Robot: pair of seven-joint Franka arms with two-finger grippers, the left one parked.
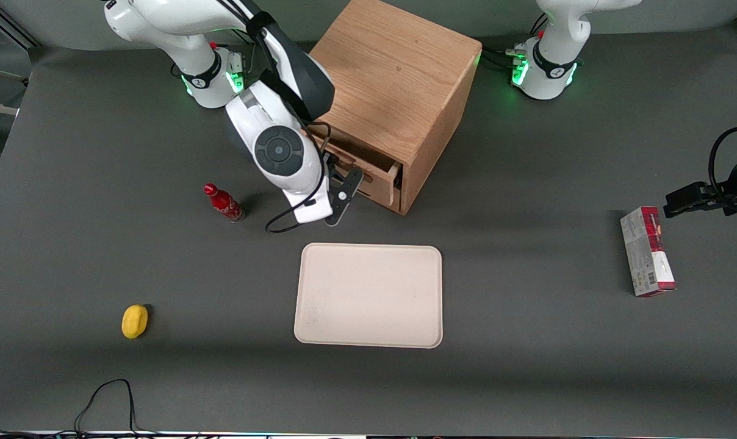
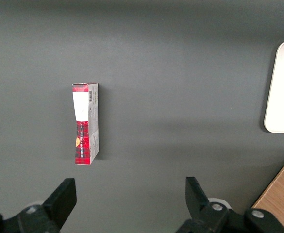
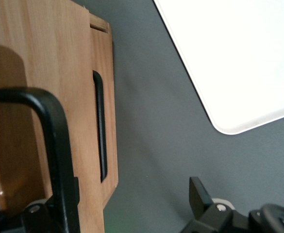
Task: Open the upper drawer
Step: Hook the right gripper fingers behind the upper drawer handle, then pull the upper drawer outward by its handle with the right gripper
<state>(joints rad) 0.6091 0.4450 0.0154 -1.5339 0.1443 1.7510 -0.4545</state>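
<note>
Hooking the upper drawer [image 1: 377, 172], partly pulled out, the claw [image 1: 343, 190] spreads wide

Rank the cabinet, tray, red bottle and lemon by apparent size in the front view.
1. Cabinet
2. Tray
3. Red bottle, lemon: too alike to rank.
The pincer is at the upper drawer.

No legible text on the red-and-white box [image 1: 647, 251], red bottle [image 1: 223, 203], or elsewhere.
</note>
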